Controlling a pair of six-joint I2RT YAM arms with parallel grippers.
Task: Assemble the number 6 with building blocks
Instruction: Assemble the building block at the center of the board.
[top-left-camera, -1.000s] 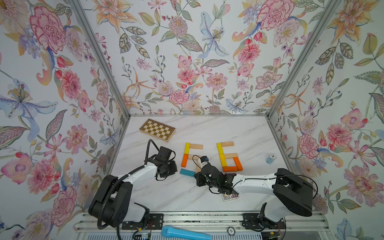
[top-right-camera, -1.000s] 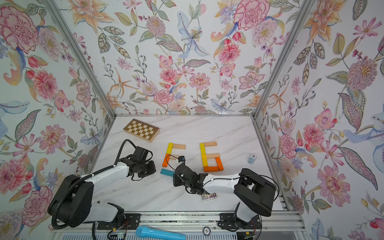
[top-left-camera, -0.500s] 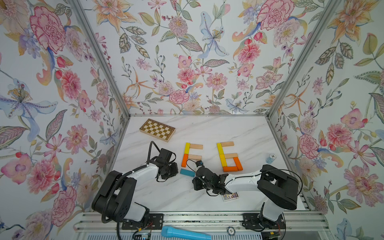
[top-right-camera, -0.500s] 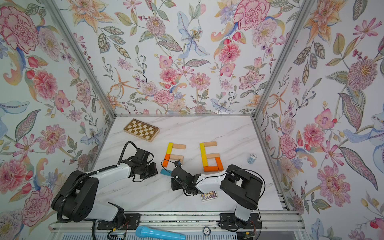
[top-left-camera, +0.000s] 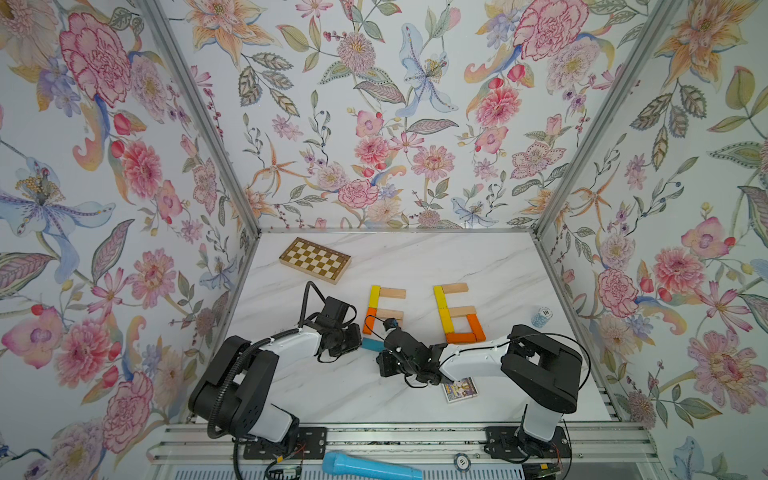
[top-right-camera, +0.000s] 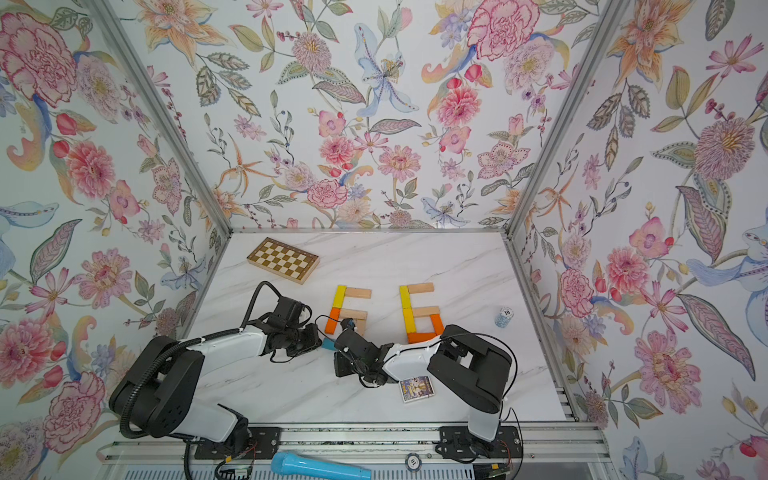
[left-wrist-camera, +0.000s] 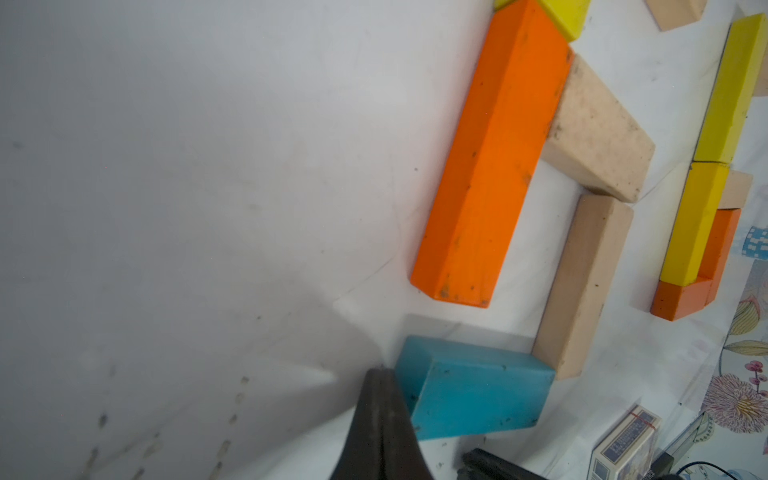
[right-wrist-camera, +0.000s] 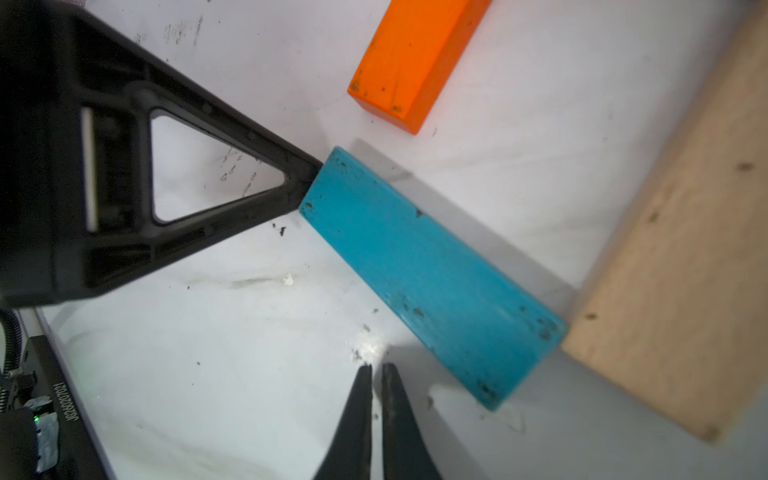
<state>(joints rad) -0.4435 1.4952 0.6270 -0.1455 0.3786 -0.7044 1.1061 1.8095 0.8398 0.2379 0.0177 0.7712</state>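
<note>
Change since a second ago is small: the right arm has sunk lower over the unfinished number 6 (top-left-camera: 374, 296) in the middle of the white marble table (top-left-camera: 415, 257), uncovering more of its beige wooden middle plank (top-left-camera: 390, 313). The left gripper (right-wrist-camera: 309, 183) has pinched fully together, empty, its tip touching the end of the teal-blue wooden plank (top-left-camera: 371, 344) at that digit's foot, while the right gripper (right-wrist-camera: 376, 370) is clenched on nothing just beside that plank's long edge. Counted, the building blocks (top-right-camera: 357, 293) come to twelve: five beige, three yellow, three orange, one teal, six of them forming the finished six (top-left-camera: 465, 337) alongside.
</note>
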